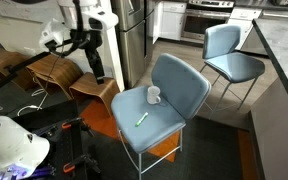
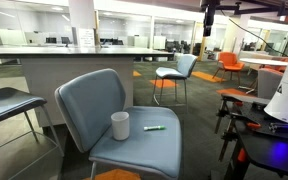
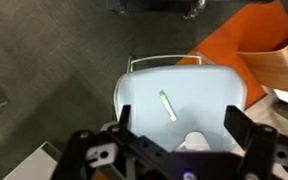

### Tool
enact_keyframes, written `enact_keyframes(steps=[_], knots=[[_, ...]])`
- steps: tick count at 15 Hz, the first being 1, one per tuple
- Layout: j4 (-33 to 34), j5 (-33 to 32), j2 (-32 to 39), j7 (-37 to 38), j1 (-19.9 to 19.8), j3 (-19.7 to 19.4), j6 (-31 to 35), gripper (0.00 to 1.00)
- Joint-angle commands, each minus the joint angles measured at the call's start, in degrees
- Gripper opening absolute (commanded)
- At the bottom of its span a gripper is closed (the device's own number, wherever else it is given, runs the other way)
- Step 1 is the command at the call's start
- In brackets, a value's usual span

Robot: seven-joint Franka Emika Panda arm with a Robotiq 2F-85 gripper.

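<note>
- My gripper (image 3: 177,128) hangs high over the blue chair (image 3: 139,95), jaws wide, empty.
- The green pen (image 3: 168,105) lies flat mid-seat, the white cup (image 1: 154,95) near it, apart.
- Approach step, I judge; the blurred wrist view probably centres the pen.
- Next: descend far, straddle the pen, miss the cup.

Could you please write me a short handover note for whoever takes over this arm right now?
End effector: open and empty, hanging high above the blue chair.
White mug: upright on the seat, near the backrest.
Green marker: lying flat on the seat beside the mug, not touching it.
Done: nothing touched or lifted yet.
Left: the whole descent and grasp.
</note>
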Motion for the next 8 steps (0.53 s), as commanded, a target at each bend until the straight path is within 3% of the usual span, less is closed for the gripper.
enact_keyframes(steps=[1,8], knots=[[3.0,1.5,8.6,-1.7,1.3,-1.1,3.8,1.0],[13.5,8.3,32.9,1.7,2.8,0.5,20.0,1.0]])
